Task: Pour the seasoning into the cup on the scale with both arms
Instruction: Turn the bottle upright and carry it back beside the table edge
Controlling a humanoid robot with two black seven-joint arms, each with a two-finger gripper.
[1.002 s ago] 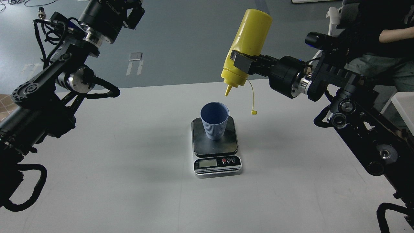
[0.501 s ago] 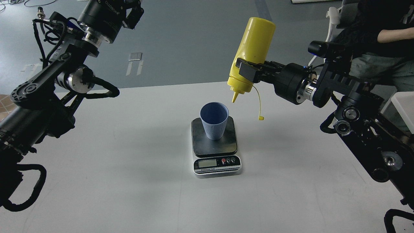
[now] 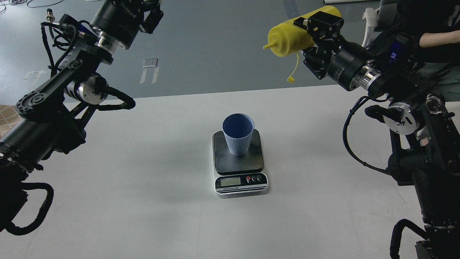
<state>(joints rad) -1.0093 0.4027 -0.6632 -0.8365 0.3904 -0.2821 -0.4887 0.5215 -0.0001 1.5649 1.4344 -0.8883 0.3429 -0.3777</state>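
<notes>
The light blue ribbed cup (image 3: pixel 238 133) stands upright on the dark platform of the small scale (image 3: pixel 240 180) at the table's middle. My right gripper (image 3: pixel 316 27) is shut on the yellow seasoning bottle (image 3: pixel 289 37) and holds it high at the upper right, lying nearly level with the nozzle pointing left. Its tethered tip cover hangs loose below. The bottle is up and to the right of the cup, well apart from it. My left gripper (image 3: pixel 152 14) is raised at the upper left, partly cut off by the top edge, with nothing seen in it.
The scale sits on a wide white table (image 3: pixel 143 187). A person (image 3: pixel 427 39) sits at the far right behind my right arm. A white box edge (image 3: pixel 420 135) shows behind that arm. Grey floor lies beyond the table's far edge.
My right gripper has lifted the bottle up and to the right, away from the cup, and turned it from nozzle-down to nearly level. The left arm has barely moved.
</notes>
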